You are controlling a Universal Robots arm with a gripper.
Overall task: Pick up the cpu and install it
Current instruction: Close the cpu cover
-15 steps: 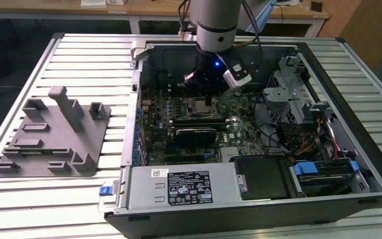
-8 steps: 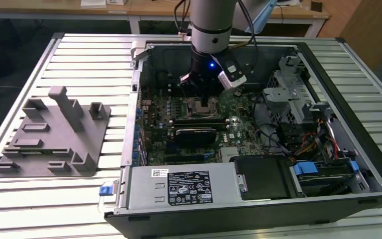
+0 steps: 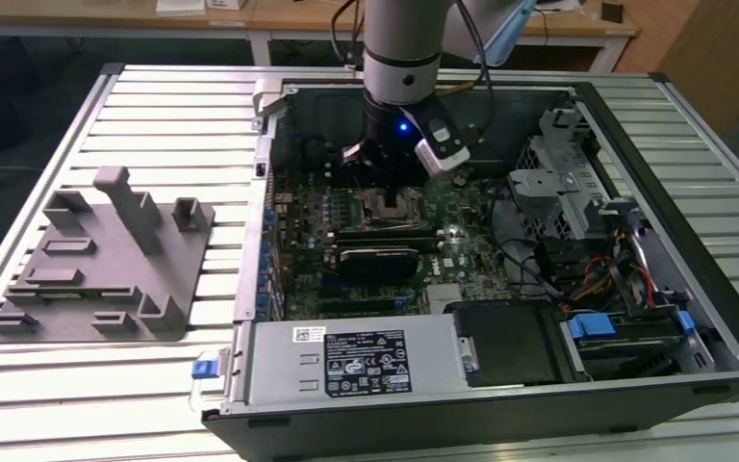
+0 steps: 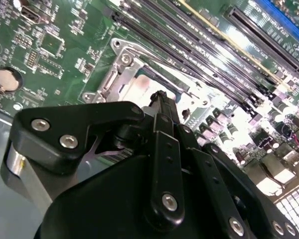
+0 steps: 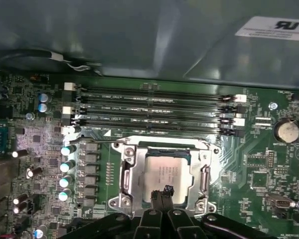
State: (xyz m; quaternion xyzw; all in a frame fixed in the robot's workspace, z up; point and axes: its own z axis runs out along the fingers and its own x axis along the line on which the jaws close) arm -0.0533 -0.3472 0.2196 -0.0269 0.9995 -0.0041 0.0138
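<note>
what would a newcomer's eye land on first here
The robot arm reaching down into the open computer case draws the eye first. In the first wrist view the silver cpu sits in its socket with the gripper over it. A grey fixture stands at the exterior view's left.

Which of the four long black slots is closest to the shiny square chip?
The slot right beside the metal frame around the chip. The other three lie farther off, toward the grey case wall.
</note>
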